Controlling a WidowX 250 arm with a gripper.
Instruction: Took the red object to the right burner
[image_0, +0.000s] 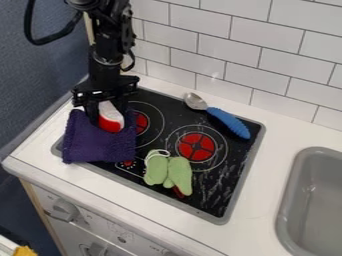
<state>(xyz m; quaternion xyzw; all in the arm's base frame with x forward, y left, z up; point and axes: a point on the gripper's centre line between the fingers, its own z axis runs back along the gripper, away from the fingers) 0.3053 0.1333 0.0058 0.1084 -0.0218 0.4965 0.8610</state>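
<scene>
So, a white counter (272, 145) is holding a black stove (224, 175), a purple cloth (97, 146) is lying partly over the stove, and the black claw (109, 115) is pinching the red-and-white thing (111, 123) above the cloth.

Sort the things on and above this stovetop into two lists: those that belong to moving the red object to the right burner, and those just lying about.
Job:
- red-and-white object
- gripper
- right burner

Lying about:
- purple cloth
- green cloth item
- blue-handled spoon
</scene>
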